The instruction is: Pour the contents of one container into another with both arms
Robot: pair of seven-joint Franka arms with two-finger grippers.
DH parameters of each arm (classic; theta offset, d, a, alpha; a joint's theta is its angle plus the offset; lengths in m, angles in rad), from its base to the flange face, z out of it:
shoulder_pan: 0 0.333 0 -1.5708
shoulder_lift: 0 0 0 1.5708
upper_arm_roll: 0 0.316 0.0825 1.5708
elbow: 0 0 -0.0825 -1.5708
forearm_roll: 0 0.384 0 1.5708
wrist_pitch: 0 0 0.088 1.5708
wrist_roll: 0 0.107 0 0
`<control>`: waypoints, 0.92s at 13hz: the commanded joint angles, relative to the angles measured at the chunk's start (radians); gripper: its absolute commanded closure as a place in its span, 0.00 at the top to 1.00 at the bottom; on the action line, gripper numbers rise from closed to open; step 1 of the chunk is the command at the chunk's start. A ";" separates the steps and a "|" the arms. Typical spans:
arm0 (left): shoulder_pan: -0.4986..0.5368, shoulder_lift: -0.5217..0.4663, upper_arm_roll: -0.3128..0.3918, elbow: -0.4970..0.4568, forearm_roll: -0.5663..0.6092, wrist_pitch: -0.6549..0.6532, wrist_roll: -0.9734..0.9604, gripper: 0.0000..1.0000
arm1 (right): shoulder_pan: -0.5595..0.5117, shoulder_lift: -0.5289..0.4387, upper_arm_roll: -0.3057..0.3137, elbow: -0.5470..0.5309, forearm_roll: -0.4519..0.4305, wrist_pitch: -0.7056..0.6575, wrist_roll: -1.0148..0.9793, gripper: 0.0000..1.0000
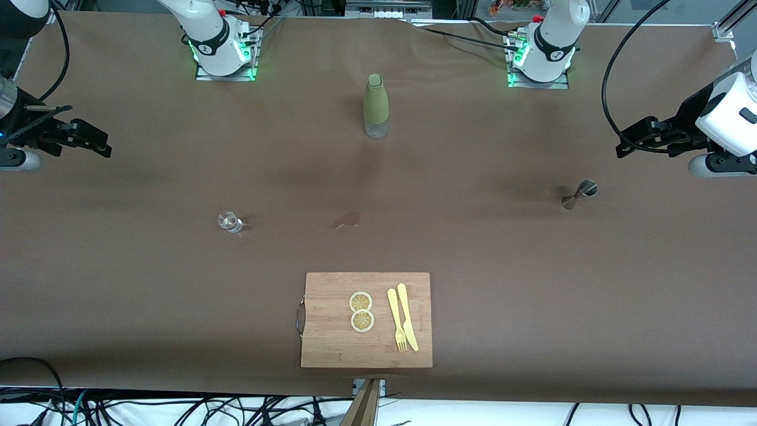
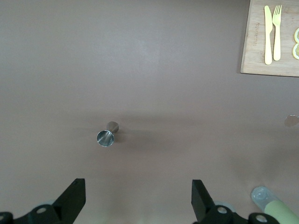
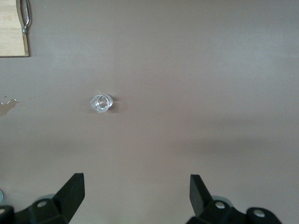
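Note:
A tiny clear glass tumbler (image 1: pixel 229 222) (image 3: pixel 100 103) stands upright on the brown table toward the right arm's end. A small silvery metal jigger (image 1: pixel 578 195) (image 2: pixel 107 135) stands upright toward the left arm's end. My right gripper (image 1: pixel 100 142) (image 3: pixel 137 182) hangs open over bare table at the right arm's end, apart from the tumbler and holding nothing. My left gripper (image 1: pixel 627 145) (image 2: pixel 138 186) hangs open over bare table at the left arm's end. It is apart from the jigger, and nothing is between its fingers.
A tall olive-green bottle (image 1: pixel 375 106) (image 2: pixel 275 207) stands mid-table near the bases. A wooden cutting board (image 1: pixel 331 331) near the front edge carries two lemon slices (image 1: pixel 361 310) and a yellow fork and knife (image 1: pixel 402 319). A small wet stain (image 1: pixel 347 220) marks the cloth mid-table.

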 commanded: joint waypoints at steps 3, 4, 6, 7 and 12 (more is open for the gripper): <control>-0.014 -0.032 0.008 -0.032 0.012 0.012 0.002 1.00 | -0.015 -0.015 0.020 -0.014 -0.005 0.006 -0.001 1.00; -0.014 -0.032 0.008 -0.032 0.010 0.012 0.002 1.00 | -0.015 -0.015 0.020 -0.014 -0.005 0.006 -0.001 1.00; -0.012 -0.030 0.008 -0.032 0.012 0.012 0.002 1.00 | -0.017 -0.013 0.020 -0.012 -0.007 0.006 -0.007 1.00; -0.012 -0.029 0.008 -0.032 0.012 0.012 0.000 1.00 | -0.017 -0.013 0.020 -0.011 -0.008 0.008 -0.002 1.00; 0.003 -0.026 0.008 -0.030 0.010 0.012 -0.001 1.00 | -0.015 -0.013 0.020 -0.012 0.008 0.001 -0.005 1.00</control>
